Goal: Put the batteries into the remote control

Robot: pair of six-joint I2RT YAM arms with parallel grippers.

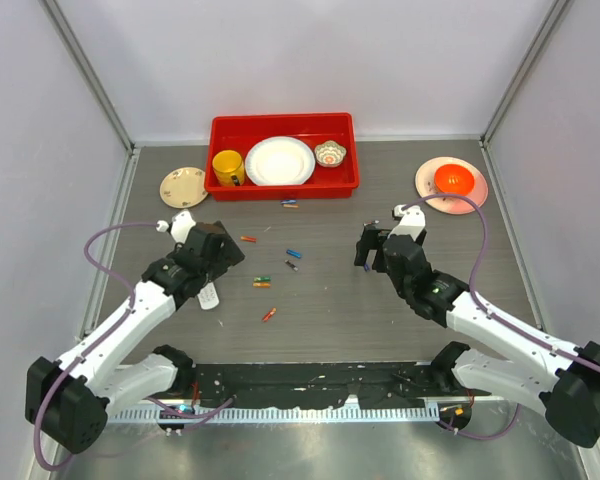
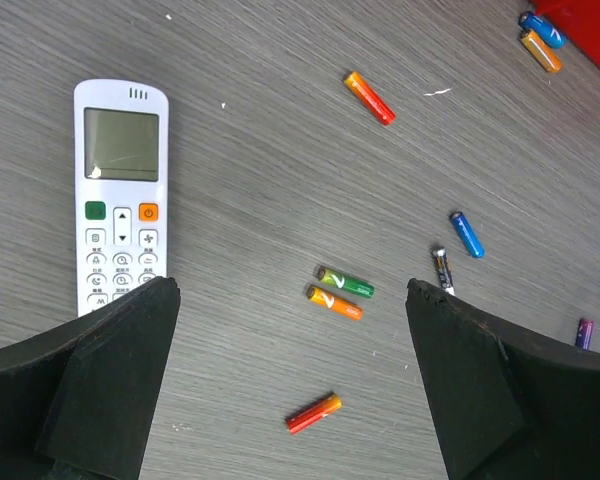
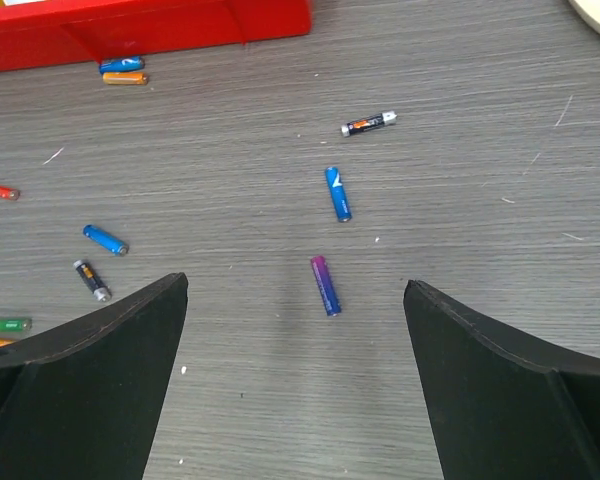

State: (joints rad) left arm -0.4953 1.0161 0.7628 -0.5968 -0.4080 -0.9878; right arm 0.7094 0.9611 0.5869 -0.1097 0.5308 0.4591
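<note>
The white remote control (image 2: 120,200) lies face up, screen and buttons showing, by my left gripper's left finger; from above the remote control (image 1: 209,296) peeks out beside the arm. Batteries are scattered on the table: a green one (image 2: 346,283) beside an orange one (image 2: 334,302), a red-orange one (image 2: 313,413), another orange-red (image 2: 370,98), a blue one (image 2: 467,234). My left gripper (image 2: 290,288) hangs open above them, holding nothing. My right gripper (image 3: 295,283) is open over a purple battery (image 3: 325,285), with a blue battery (image 3: 338,193) beyond.
A red tray (image 1: 280,188) at the back holds a yellow mug (image 1: 227,167), a white plate (image 1: 279,160) and a small bowl (image 1: 330,153). A patterned plate (image 1: 183,186) lies to its left, and a pink plate (image 1: 428,188) with an orange bowl (image 1: 452,179) at back right.
</note>
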